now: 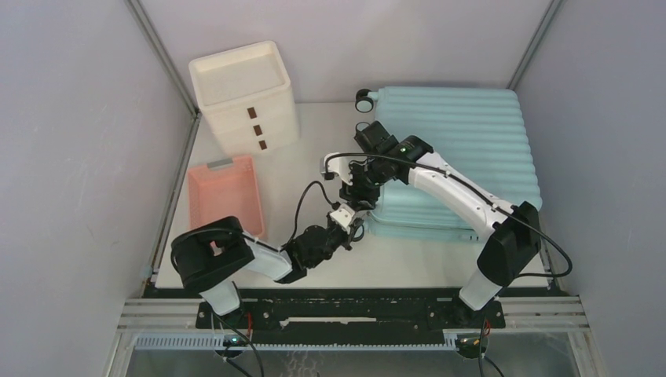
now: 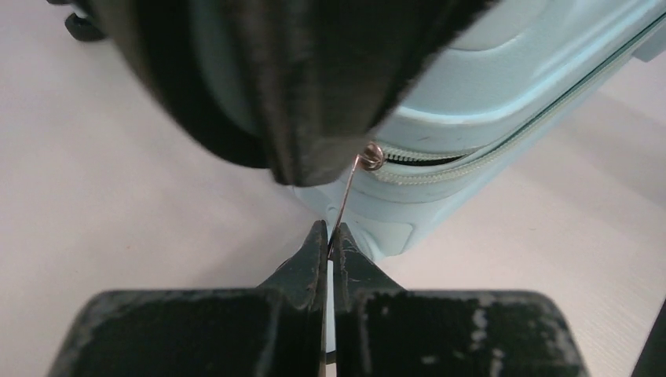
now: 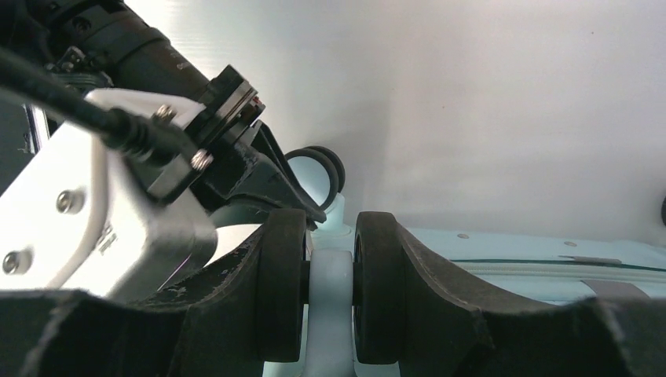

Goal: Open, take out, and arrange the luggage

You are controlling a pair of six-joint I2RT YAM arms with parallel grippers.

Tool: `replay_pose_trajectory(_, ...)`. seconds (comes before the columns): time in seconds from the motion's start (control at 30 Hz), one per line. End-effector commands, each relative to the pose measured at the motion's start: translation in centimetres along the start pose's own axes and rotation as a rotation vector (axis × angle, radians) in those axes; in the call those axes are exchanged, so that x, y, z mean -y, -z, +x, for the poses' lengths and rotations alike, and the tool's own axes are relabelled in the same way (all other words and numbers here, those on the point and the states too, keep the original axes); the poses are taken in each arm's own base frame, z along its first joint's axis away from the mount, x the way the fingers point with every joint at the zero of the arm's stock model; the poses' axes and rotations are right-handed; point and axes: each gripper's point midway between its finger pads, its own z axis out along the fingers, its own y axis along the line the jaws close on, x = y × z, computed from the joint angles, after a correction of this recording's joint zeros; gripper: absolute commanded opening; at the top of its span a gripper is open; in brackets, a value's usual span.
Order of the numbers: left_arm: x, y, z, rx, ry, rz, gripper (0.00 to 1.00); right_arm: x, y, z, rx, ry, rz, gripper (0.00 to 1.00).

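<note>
Top external view: luggage [image 1: 459, 149] flat on the table [image 1: 314, 141] at right rear, close to the walls [image 1: 597, 118]; long axis left to right, wheels [image 1: 365, 100] toward left. Free room at left, before pink basket [image 1: 224, 196] and white drawer box [image 1: 243, 94]. Left wrist view: left gripper [image 2: 330, 239] pinched together on zipper pull [image 2: 346, 192] at luggage corner. Right wrist view: right gripper [image 3: 330, 290] clamped on a pale luggage part.
</note>
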Motion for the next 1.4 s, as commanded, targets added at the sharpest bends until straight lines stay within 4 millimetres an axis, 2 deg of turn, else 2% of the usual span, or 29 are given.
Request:
replay_pose_trajectory(0.0, -3.0, 0.1, -1.6, 0.038, 0.117, -0.1, 0.0, -2.8, 3.3, -2.3, 0.111, 0.02, -0.024, 0.01)
replay_pose_trajectory(0.23, -4.3, -0.5, -2.0, 0.034, 0.167, -0.11, 0.0, -4.3, 3.5, -1.7, 0.106, 0.025, -0.054, 0.0)
replay_pose_trajectory(0.47, -5.7, -1.4, -3.4, 0.062, 0.21, -0.103, 0.0, -5.6, 3.3, -0.4, 0.084, 0.018, -0.085, 0.0)
replay_pose_trajectory(0.87, -7.0, -3.5, -3.1, 0.03, 0.253, -0.095, 0.0, -5.3, 3.6, 0.1, 0.1, -0.034, -0.054, 0.0)
replay_pose_trajectory(1.03, -7.6, -4.5, -3.3, 0.026, 0.259, -0.091, 0.0, -5.3, 3.7, 0.6, 0.112, 0.001, -0.045, 0.0)
replay_pose_trajectory(1.23, -8.4, -6.3, -4.3, 0.028, 0.282, -0.084, 0.0, -6.2, 3.7, 1.2, 0.125, 0.008, -0.071, 0.0)
replay_pose_trajectory(1.37, -8.1, -6.9, -5.0, 0.038, 0.293, -0.044, 0.0, -6.3, 4.1, 1.0, 0.148, 0.028, -0.061, 0.0)
